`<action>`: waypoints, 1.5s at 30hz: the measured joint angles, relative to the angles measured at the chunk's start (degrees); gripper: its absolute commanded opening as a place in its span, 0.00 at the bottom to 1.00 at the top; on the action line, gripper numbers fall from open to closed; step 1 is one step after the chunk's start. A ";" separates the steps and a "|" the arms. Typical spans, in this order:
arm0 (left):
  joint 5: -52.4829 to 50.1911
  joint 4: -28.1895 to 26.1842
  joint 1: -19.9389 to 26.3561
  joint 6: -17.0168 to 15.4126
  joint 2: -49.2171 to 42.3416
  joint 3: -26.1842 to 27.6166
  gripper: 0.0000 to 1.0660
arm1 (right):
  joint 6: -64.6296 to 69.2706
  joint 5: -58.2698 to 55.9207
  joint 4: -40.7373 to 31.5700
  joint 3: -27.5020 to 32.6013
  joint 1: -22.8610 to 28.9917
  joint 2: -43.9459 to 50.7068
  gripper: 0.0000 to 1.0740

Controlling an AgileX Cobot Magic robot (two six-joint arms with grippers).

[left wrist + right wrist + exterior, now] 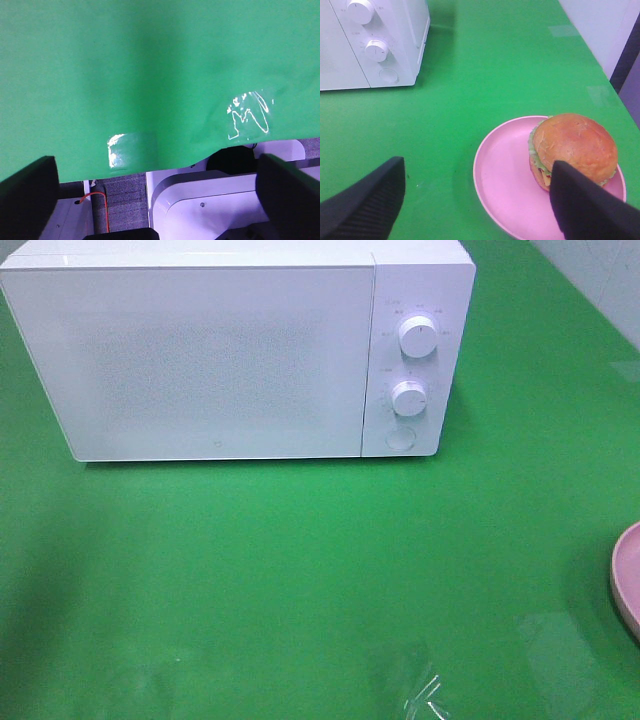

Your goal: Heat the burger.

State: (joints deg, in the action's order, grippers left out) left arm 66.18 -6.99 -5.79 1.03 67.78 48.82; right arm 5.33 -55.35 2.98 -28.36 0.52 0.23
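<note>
The microwave (235, 350) stands at the back of the green table (300, 570) with its door shut and its two dials (416, 337) facing the arms, so the controls and the door can be reached from the front. The burger (572, 148) sits upright on the pink plate (502, 185), toward one side of it, leaving bare plate beside it. In the high view only the plate's rim shows, at the right edge of the table, well apart from the microwave; this places it on the right arm's side.

The right gripper (475, 200) hangs above the table well to the left of the plate, jaws spread wide and empty, one finger (585, 205) overlapping the burger in the wrist view; there is no contact. The spread appears suited to the bun's width.

The left gripper (155, 200) is also wide open and empty, over the near table edge, away from all objects.

Judgement: the door is not yet opened, and no heating step has begun.
</note>
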 measured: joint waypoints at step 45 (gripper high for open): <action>-4.70 1.49 0.00 0.23 -68.07 -19.08 0.96 | 0.00 0.00 0.00 0.00 0.00 0.00 0.71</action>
State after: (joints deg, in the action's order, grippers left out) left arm 61.48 -5.50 -5.79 1.26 -0.29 29.74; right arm 5.33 -55.35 2.98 -28.36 0.52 0.23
